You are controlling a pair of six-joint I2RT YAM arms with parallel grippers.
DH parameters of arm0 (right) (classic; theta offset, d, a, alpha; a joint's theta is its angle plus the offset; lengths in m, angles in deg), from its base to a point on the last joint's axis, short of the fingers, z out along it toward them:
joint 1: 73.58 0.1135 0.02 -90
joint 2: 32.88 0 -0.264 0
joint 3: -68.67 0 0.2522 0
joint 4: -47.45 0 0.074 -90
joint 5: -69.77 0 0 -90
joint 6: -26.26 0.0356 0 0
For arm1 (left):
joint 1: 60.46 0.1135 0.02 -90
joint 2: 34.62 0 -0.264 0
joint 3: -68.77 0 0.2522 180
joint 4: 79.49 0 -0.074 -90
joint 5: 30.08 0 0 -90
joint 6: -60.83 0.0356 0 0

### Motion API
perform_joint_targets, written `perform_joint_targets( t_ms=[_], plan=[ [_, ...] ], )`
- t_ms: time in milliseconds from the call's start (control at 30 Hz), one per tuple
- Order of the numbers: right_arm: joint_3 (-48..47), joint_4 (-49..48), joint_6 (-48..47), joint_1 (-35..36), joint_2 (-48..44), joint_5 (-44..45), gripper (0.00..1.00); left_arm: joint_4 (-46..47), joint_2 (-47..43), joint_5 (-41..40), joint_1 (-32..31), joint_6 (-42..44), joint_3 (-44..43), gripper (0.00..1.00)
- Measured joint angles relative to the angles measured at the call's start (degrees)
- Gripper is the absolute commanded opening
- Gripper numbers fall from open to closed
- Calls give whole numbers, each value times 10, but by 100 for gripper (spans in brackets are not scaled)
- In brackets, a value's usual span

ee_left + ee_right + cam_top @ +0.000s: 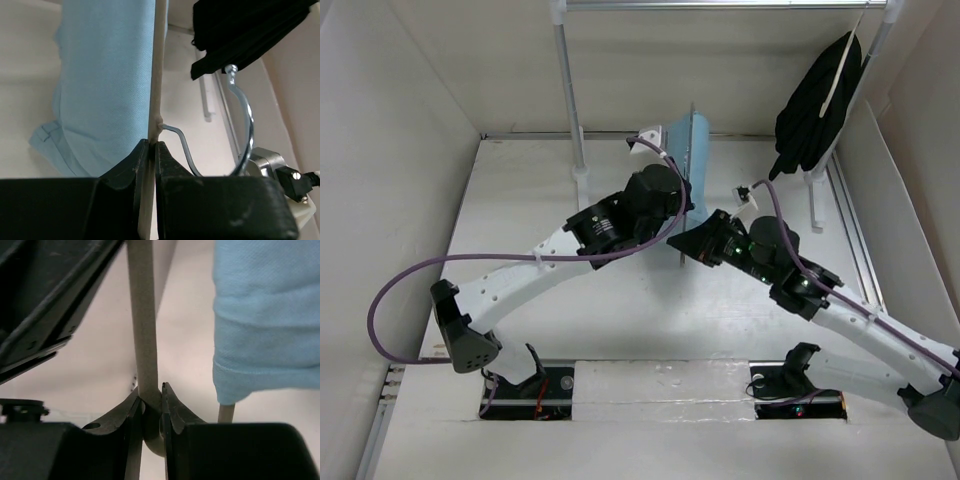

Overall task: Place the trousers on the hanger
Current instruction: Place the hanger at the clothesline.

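A robotics lab test cell is indicated. A white table (620, 330) is boxed in by plain white panels (390, 150). Two robot arms, left (540, 265) and right (850, 315), are bolted at its near edge. A purple cable (395, 275) is looped loose, and a metal clothes rail (720, 5) is carried on posts.
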Motion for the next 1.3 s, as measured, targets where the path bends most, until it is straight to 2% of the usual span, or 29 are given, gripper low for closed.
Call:
perform_joint_targets(
  t_ms=[133, 233, 267, 367, 433, 700, 967, 1300],
  plan=[
    [-1, -15, 5, -2, -33, 5, 0, 7, -5, 20, 3, 5, -14, 5],
    [-7, -10, 10, -20, -37, -6, 0, 10, -5, 37, 12, 7, -19, 18],
    [-9, -6, 10, -26, -33, -8, 0, 15, -5, 42, 16, 7, -24, 28],
    [-18, 11, 7, -50, -14, -16, 0, 29, -9, 54, 22, 13, -44, 43],
    [-27, 16, 4, -73, -1, -28, 0, 37, -17, 61, 22, 16, -53, 45],
    [-67, 0, 12, -137, 38, -83, 0, 47, -63, 70, 23, 35, -70, 43],
    [-79, -104, 87, -198, 90, -125, 0, 37, -93, 53, 49, 48, -85, 41],
    [-133, -246, 189, -283, 139, -104, 0, 10, -145, 33, 50, 49, -58, 40]
  ],
)
